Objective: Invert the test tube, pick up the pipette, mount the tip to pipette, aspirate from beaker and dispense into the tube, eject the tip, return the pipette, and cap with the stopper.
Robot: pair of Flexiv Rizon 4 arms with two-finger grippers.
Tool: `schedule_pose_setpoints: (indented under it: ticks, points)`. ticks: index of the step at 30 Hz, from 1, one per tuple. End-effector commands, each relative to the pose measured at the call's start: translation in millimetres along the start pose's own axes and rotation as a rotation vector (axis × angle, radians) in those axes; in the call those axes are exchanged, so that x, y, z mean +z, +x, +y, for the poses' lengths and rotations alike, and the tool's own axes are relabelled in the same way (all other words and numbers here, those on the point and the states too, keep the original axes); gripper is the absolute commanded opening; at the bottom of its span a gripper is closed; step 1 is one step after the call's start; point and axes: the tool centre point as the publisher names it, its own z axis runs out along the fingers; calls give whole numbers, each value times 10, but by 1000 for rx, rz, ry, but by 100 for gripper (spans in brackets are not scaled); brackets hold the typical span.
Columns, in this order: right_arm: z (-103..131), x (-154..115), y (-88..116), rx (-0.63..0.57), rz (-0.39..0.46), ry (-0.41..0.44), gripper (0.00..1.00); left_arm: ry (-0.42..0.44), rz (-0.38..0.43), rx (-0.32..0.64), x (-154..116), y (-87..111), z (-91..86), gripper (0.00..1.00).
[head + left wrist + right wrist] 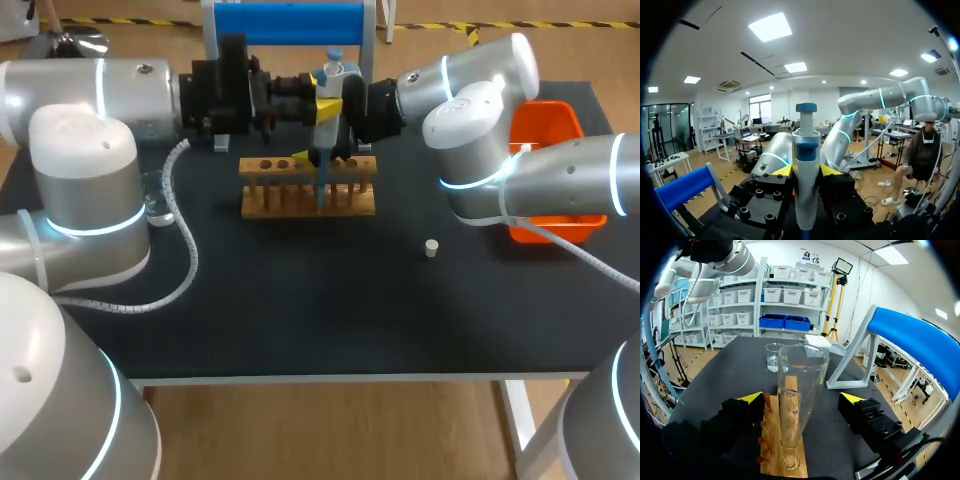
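The counter point(300, 320) is showing a black, matt top, faintly felt-like. The rack point(308, 205) is looking like pale bare wood, its grain plain and unvarnished. The test tube point(800, 390) is gleaming clear and glossy; glass or plastic, I cannot tell. The pipette point(806, 170) is showing smooth, slightly shiny grey-white plastic with a blue cap. The left hand point(806, 172) and the right hand point(801, 399) are looking like matt black metal blocks with dark bolts, and their tips are a bright yellow. The left arm point(80, 90) and right arm point(570, 175) are shining in smooth silver and white shells. The stopper point(431, 248) is looking dull off-white. The bin point(545, 125) is glowing in glossy orange plastic, the beaker point(774, 357) is glinting clear, and the hose point(185, 260) is showing ribbed white plastic.
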Motion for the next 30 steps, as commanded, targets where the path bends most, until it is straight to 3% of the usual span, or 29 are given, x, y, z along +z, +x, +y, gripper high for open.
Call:
schedule_pose_setpoints:
  ticks: [1, 24, 30]
  points:
    - [1, -4, -2, 0, 2, 2, 100, 3, 1, 2, 9, 10, 15, 0]
    - [1, -4, -2, 0, 2, 2, 100, 8, 7, 8, 30, 32, 7, 0]
    - [24, -290, 31, -3, -6, -11, 100, 8, 7, 8, 30, 32, 7, 0]
